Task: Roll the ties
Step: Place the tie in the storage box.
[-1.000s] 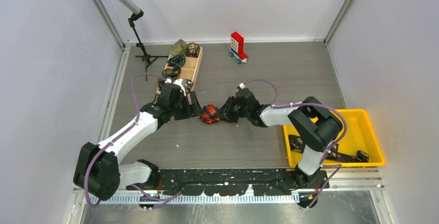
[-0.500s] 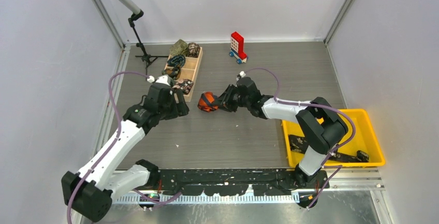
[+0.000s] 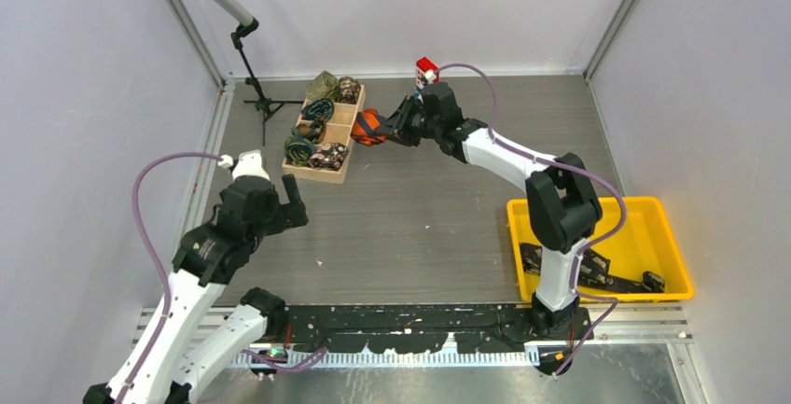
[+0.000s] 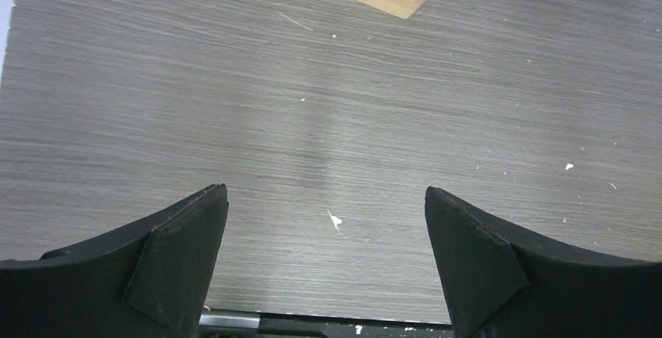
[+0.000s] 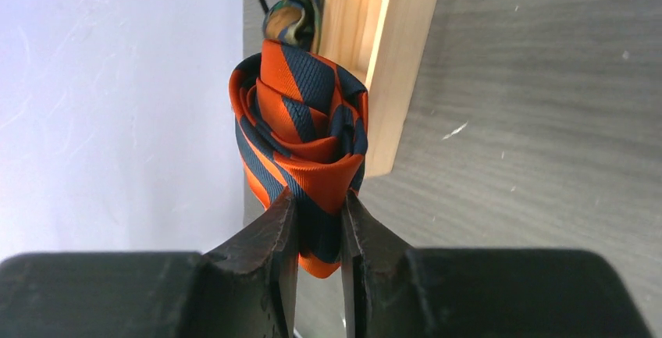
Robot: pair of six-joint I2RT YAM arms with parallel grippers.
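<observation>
One rolled orange tie (image 5: 300, 139) is clamped by the right fingers (image 5: 269, 268) at the tray (image 3: 315, 174)'s right edge. Six rolls (image 3: 318, 108) are counted inside. The left fingers (image 4: 176, 260) are spread wide and empty over open table (image 3: 429, 227).

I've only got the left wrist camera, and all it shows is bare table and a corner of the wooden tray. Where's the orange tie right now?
Observer: The right gripper has the orange tie. It's rolled up and pinched at its lower edge.
Operator: Where is that relative to the tray?
Observer: From the top camera, it's at the right edge of the wooden tray, towards the tray's far end.
Operator: Any room left in the tray?
Observer: Most slots hold rolled ties. Two middle slots on the side nearer the orange tie look empty.
</observation>
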